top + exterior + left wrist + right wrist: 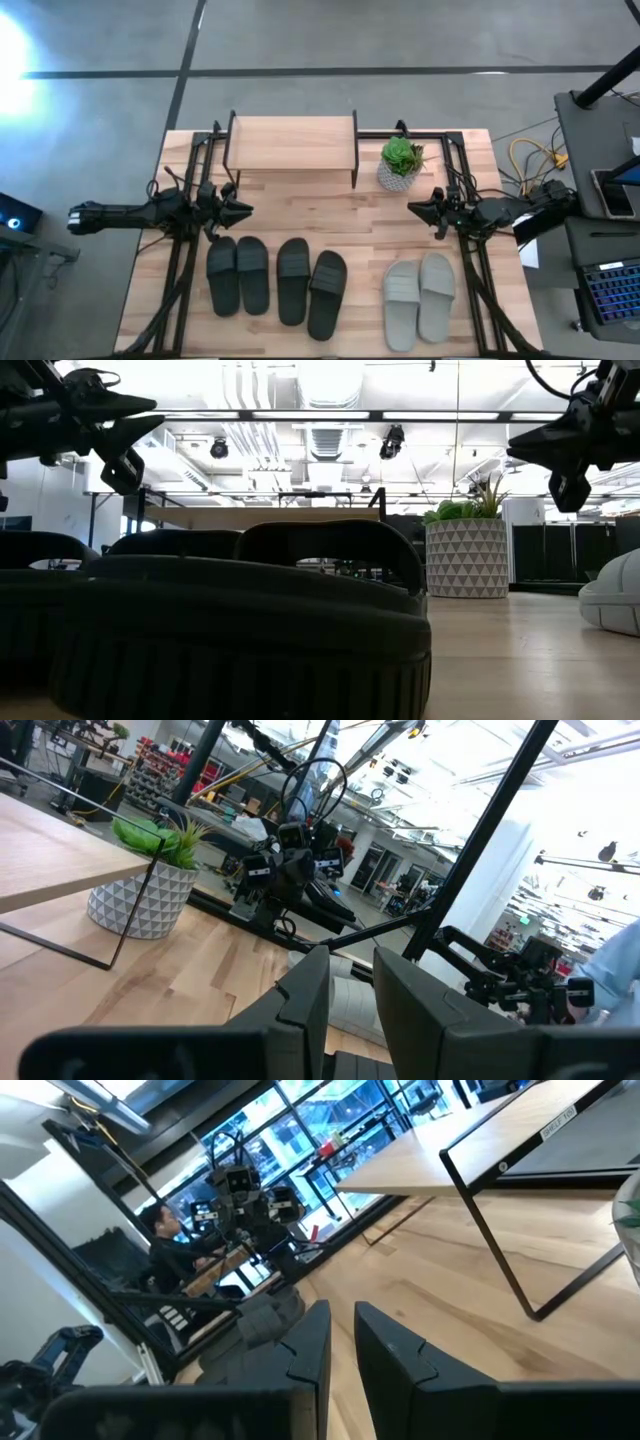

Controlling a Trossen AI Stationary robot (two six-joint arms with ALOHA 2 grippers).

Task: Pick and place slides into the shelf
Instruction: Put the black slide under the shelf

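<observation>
Six slides lie sole-down in a row along the table's near side. There is one black pair (238,275), a second black pair (311,287) and a light grey pair (420,296). The shelf (290,143) stands at the far middle, its plank top bare. My left gripper (246,209) hovers above the table beyond the left black pair, pointing right. My right gripper (413,208) hovers beyond the grey pair, pointing left. Both are shut to a narrow slit, as seen at the left gripper (351,970) and the right gripper (342,1325), and hold nothing.
A potted green plant in a white patterned pot (400,166) stands right of the shelf, close to my right gripper. Black frame rails run along both table sides. A laptop and cables sit off the table's right edge. A person (165,1240) shows beyond the table.
</observation>
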